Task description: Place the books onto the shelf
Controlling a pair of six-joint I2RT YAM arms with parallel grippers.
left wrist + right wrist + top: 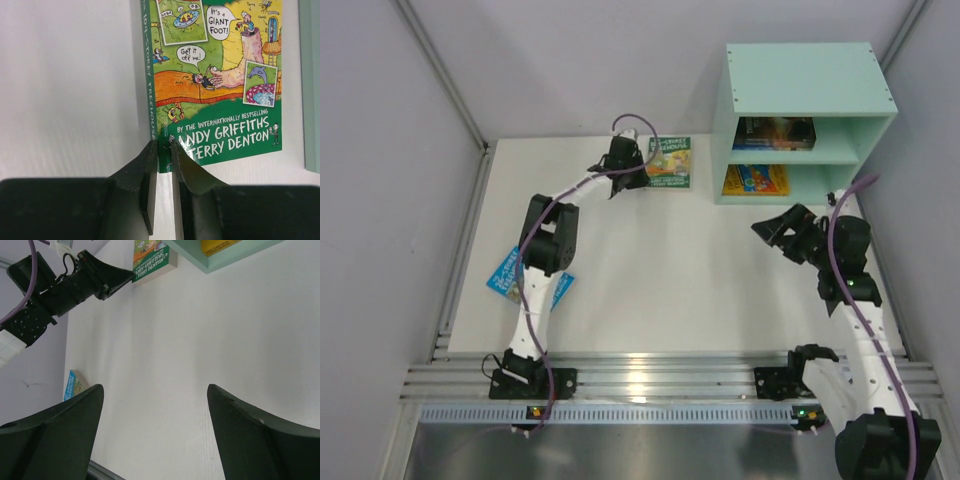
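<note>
A white table (650, 290) with a fine ribbed surface is boxed in by pale grey walls (380, 150). Ridged aluminium rails (650, 375) run along its near edge. A purple cable (833, 240) trails along each arm. The left arm (545, 245) reaches toward the far side. It crosses over a light blue book (504, 272) that lies flat at the near left, partly hidden beneath it.

The shelf (800, 70) stands at the far right. It is a smooth mint-green box with 2 open compartments split by 1 board. The upper compartment holds a dark book (775, 131) and the lower a yellow book (755, 180).

The green book (220, 100) lies flat on the table just left of the shelf, cover up. It is a glossy paperback with cartoon panels, speech bubbles, a giant foot and white author lettering on a green band. Its green spine is on the left.

The left claw (164, 144) has 2 matt black, wedge-shaped fingers. Their tips sit at the book's near corner by the spine, almost together with only a slit between them. Whether they pinch the book I cannot tell.

The right claw (155, 390) hovers over bare table near the shelf's front. It is released, with its fingers spread wide and nothing between them.
</note>
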